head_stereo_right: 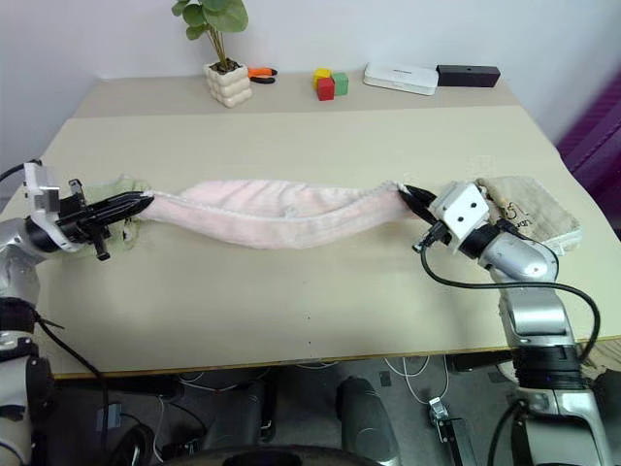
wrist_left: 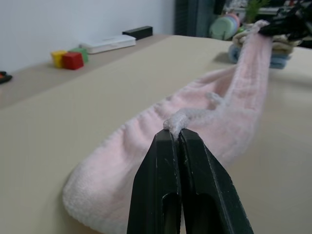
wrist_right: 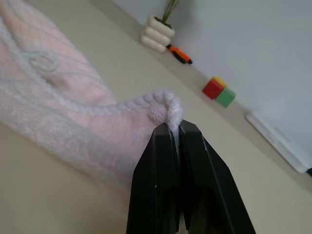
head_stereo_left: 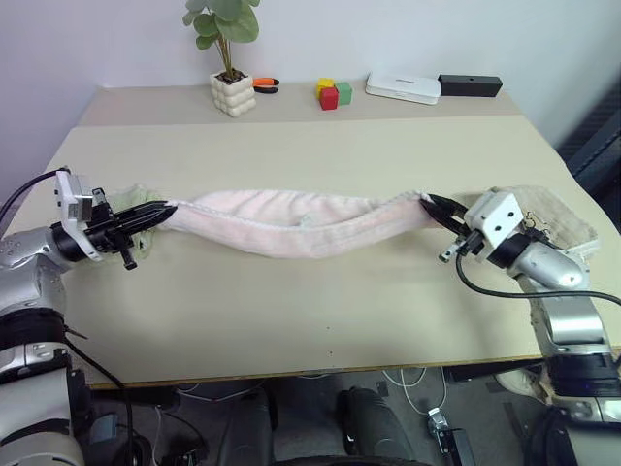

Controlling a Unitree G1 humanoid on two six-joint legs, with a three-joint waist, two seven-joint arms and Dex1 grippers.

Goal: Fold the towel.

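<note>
The pale pink fluffy towel [head_stereo_left: 291, 221] is stretched across the middle of the table as a long sagging band, bunched lengthwise, with its white edge showing. My left gripper [head_stereo_left: 167, 209] is shut on the towel's left end, and in the left wrist view its black fingers [wrist_left: 168, 165] pinch a white corner. At the other end my right gripper [head_stereo_left: 429, 202] is shut on the right corner; the right wrist view shows a curl of white edging [wrist_right: 165, 105] squeezed between the fingers. A small loop tag [wrist_right: 41, 61] lies on the pink cloth.
A beige folded towel [head_stereo_left: 548, 218] lies at the table's right edge behind my right hand; a light green one [head_stereo_left: 124, 200] sits behind my left gripper. Along the far side stand a potted plant [head_stereo_left: 231, 87], an orange tool [head_stereo_left: 265, 84], coloured blocks [head_stereo_left: 333, 93], a white box [head_stereo_left: 403, 87] and a black bar [head_stereo_left: 470, 84].
</note>
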